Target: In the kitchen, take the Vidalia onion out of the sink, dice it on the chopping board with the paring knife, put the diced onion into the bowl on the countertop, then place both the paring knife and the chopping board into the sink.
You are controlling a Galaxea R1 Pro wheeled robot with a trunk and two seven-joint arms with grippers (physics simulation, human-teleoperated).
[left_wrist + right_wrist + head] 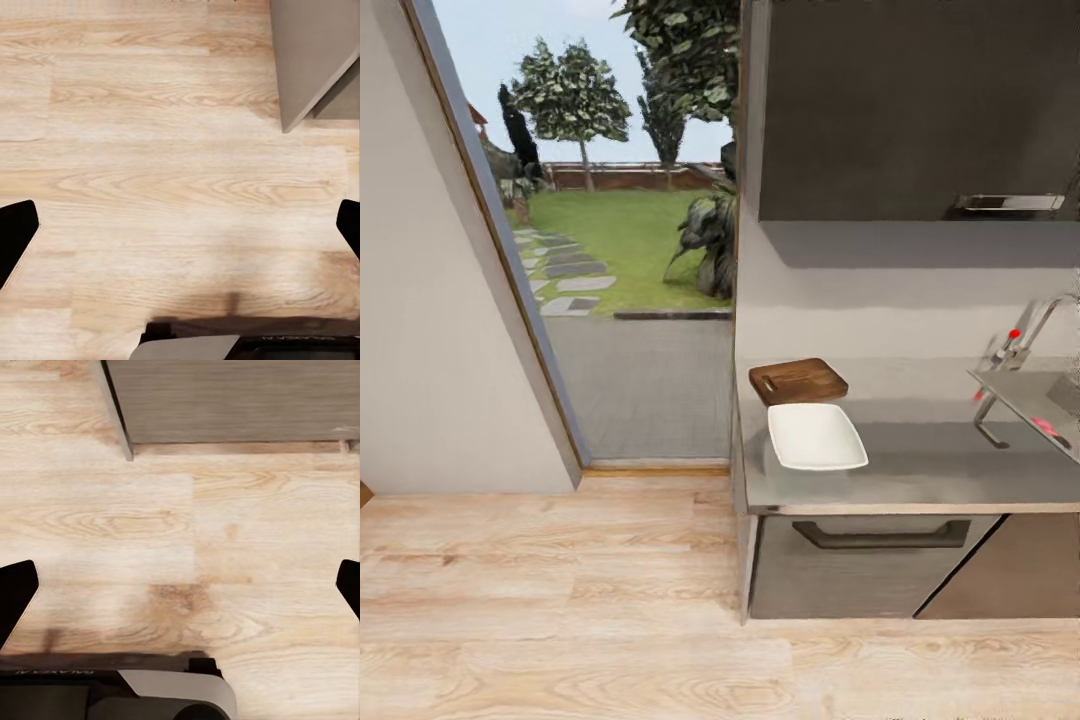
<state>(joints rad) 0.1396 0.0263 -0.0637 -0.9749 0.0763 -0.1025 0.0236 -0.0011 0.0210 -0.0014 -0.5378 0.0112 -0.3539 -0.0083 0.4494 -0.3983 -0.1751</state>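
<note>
Over bare wood floor both wrist views showed the left gripper and right gripper spread wide, grasping nothing. From the head, the chopping board touched the bowl near the countertop left end; the sink lay far right.

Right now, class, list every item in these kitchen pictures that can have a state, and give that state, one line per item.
chopping board: flat on the countertop, nothing on it
bowl: upright, empty, in front of the board
cabinet drawer: closed
faucet: no water visible
left gripper: fingers wide apart, empty, above the floor
right gripper: fingers wide apart, empty
</note>
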